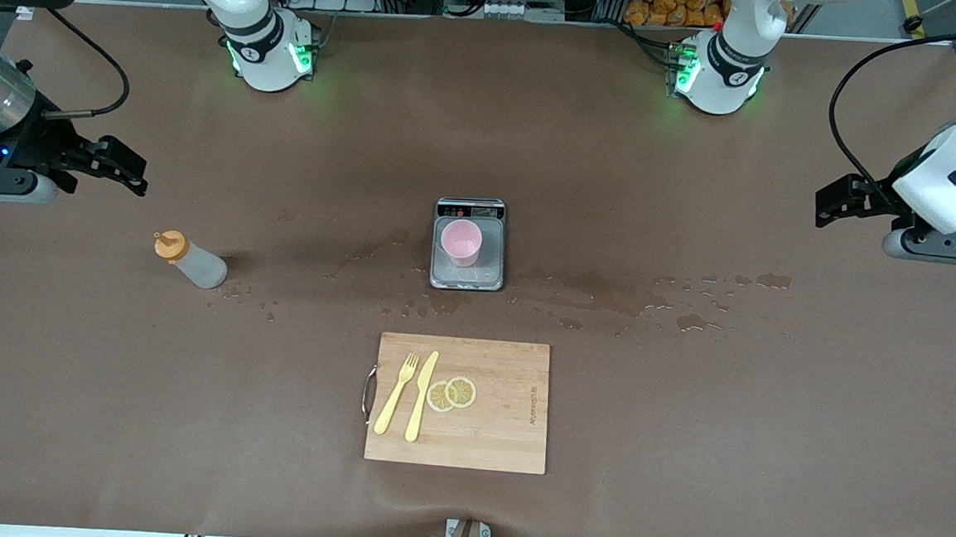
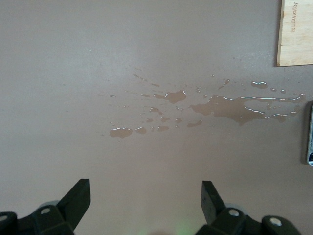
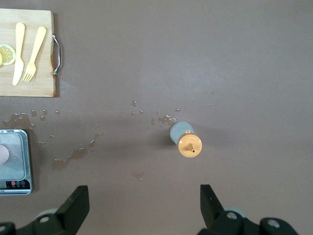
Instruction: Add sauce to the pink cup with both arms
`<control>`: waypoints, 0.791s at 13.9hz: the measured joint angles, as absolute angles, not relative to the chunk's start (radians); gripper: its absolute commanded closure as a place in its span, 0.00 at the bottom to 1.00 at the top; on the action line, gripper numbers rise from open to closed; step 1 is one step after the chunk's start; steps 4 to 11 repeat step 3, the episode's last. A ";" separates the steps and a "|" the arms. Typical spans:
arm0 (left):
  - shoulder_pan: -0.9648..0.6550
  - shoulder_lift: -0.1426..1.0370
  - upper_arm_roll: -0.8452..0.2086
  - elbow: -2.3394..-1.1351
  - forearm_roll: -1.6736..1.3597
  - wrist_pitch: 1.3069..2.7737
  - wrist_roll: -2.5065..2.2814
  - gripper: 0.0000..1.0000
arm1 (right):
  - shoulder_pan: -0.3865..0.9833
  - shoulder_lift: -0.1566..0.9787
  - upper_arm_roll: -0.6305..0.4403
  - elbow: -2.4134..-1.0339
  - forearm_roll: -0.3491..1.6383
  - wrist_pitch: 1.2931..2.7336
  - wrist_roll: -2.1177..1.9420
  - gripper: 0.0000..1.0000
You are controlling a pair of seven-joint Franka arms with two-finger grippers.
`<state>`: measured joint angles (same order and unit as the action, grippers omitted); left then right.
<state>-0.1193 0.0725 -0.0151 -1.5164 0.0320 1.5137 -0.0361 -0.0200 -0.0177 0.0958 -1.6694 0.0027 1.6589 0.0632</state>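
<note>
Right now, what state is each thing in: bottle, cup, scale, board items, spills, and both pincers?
Squeeze bottle: upright, orange cap on, unheld.
Pink cup: upright on the scale, looks empty.
Scale: carrying the cup, display unreadable.
Cutting board: flat, holding fork, knife, lemon slices.
Fork: lying flat.
Knife: lying flat beside it.
Lemon slices: two, overlapping.
Spills: wet patches on the table.
Left pincer: open, empty, above spills.
Right pincer: open, empty, above bare table near bottle.

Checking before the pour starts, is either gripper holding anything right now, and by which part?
Nothing is held. The left gripper and right gripper are both open and empty; the bottle stands alone on the table.
</note>
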 measured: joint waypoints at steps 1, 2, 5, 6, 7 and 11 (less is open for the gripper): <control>-0.119 0.072 -0.015 -1.516 0.032 1.514 -0.036 0.00 | -0.020 -0.018 0.096 -1.669 0.003 1.659 0.063 0.00; -0.119 0.072 -0.015 -1.516 0.032 1.514 -0.036 0.00 | -0.020 -0.018 0.096 -1.668 0.003 1.659 0.063 0.00; -0.119 0.072 -0.015 -1.516 0.032 1.514 -0.036 0.00 | -0.020 -0.018 0.096 -1.667 0.003 1.659 0.063 0.00; -0.119 0.072 -0.015 -1.516 0.032 1.514 -0.036 0.00 | -0.020 -0.018 0.096 -1.667 0.003 1.659 0.063 0.00; -0.119 0.072 -0.015 -1.516 0.032 1.514 -0.036 0.00 | -0.020 -0.018 0.096 -1.667 0.003 1.659 0.063 0.00; -0.119 0.072 -0.015 -1.516 0.032 1.514 -0.036 0.00 | -0.020 -0.018 0.096 -1.667 0.003 1.659 0.063 0.00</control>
